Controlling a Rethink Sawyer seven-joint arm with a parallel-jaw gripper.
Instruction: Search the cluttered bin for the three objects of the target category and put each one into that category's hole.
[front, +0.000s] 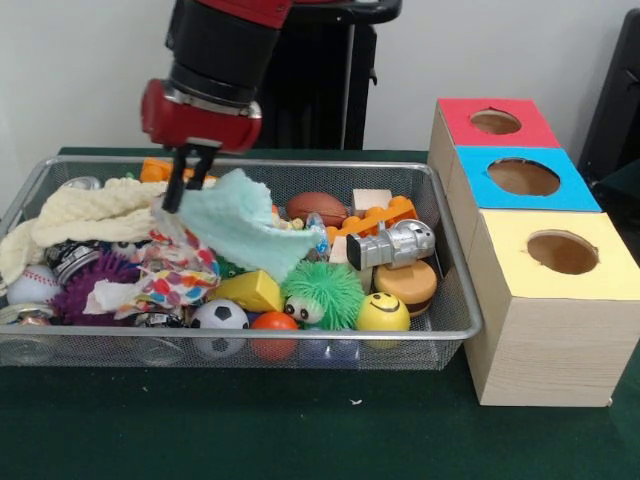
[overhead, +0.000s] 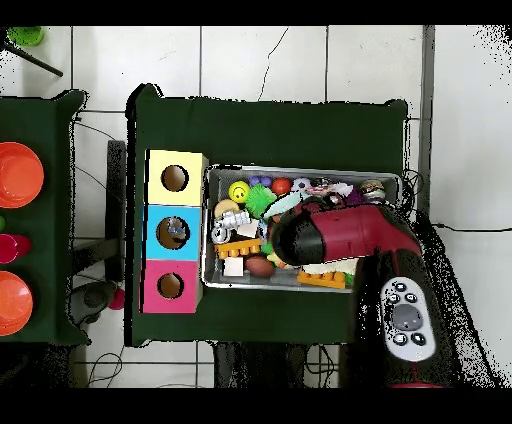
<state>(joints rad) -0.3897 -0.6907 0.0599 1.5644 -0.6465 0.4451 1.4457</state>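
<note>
Front view shows the gripper (front: 188, 178) with jaws closed on a corner of the light green cloth (front: 240, 225), which drapes over the wire bin (front: 455, 300); move the cloth aside to the left and lay it down in the bin.

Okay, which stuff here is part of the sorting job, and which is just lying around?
Job: gripper shut on the light blue cloth; wire bin; red box, blue box and yellow box with holes.

Lying about: orange bowls on the side table, green item on the floor.
</note>
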